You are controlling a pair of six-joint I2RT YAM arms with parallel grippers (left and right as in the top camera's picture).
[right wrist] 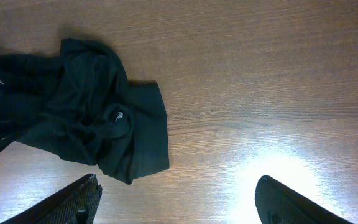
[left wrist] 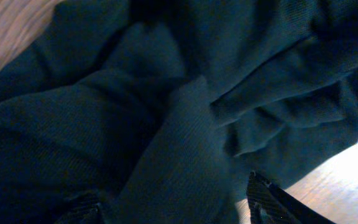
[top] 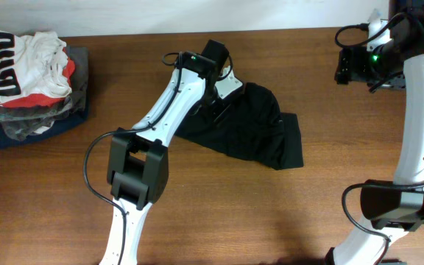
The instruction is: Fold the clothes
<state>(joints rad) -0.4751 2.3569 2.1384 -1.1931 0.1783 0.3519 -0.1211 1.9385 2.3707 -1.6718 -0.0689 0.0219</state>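
Left fingers (top: 223, 92) are hovering right down on the shirt (top: 256, 129). They are standing apart, with a raised ridge of black cloth running up between them and more fabric bunching on every side. No pinch showing yet. The shirt is lying in a crumpled heap on the tabletop (top: 271, 213), nothing flat, nothing squared.

Right fingers (top: 348, 66) are hanging high over bare wood, spread wide and holding nothing. The shirt is sitting well off to their upper left, its small white logo (right wrist: 118, 115) peeking out of the creases. The pile (top: 32, 81) of other garments is lying far off on the left fingers' outer side, well apart from all this.

I'm reading this as the opening step: getting hold of the heap so it can be spread, with no fold laid down yet.

The next move is probably calling for the left fingers to close on that ridge and take only one layer if they can. The right fingers will likely need to travel across to a far edge so the two can pull the cloth flat. The risk is grabbing a thick wad and dragging the whole bundle.
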